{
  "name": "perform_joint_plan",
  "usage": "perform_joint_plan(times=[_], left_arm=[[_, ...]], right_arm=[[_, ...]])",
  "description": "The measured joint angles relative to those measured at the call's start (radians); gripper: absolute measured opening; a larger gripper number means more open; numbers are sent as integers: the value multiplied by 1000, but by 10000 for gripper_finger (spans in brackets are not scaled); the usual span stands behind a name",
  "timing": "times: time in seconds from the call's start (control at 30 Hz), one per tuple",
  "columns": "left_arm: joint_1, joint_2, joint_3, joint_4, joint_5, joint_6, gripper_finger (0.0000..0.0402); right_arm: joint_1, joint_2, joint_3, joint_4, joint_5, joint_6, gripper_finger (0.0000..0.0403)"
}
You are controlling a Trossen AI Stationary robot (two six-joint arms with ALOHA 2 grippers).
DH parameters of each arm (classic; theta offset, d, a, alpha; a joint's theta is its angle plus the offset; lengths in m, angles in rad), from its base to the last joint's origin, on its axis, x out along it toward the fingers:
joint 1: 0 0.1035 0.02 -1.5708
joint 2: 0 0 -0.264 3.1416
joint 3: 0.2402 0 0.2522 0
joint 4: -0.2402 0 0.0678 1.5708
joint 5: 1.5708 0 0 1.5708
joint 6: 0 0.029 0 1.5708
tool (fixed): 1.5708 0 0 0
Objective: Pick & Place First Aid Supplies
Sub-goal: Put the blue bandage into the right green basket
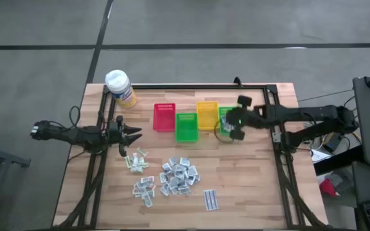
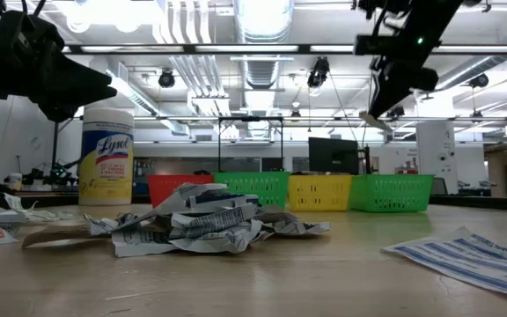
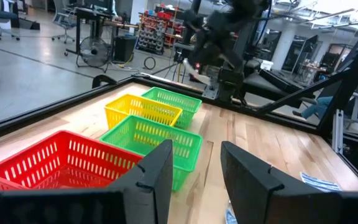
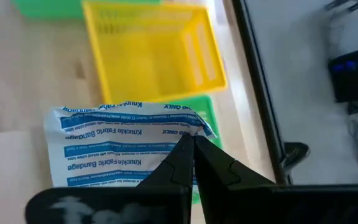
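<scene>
Pinching a flat white paper packet printed with blue bands of lettering by one edge, the right tool has its dark fingers clenched tight on it, held in the air over the far-right green mesh plastic bin beside the yellow mesh bin. A second green bin and a red one, both of the same open lattice plastic, complete the row on the pale wooden plank counter. The left tool hovers above the counter's left side with its angular black fingers parted and empty. Below it lie loose heaps of small crinkly silvery-white wrappers (creased and overlapping), smaller scatterings, and striped flat strips. A yellow cylindrical wipes canister with a white cap stands at the far-left corner.
</scene>
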Motion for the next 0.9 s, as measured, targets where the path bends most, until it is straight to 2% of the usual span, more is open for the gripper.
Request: perform_joint_plan(times=[0.17,0.33,0.47,0.9], left_arm=[[0,0,0,0,0,0,131],[0,0,0,0,0,0,131],[0,0,0,0,0,0,131],[0,0,0,0,0,0,131]], right_arm=[[-193,0,0,2,-157,-160,8],[-308,6,0,19,-279,-233,8],[-327,55,0,56,-322,-256,8],[-328,320,-1,68,-316,-356,8]])
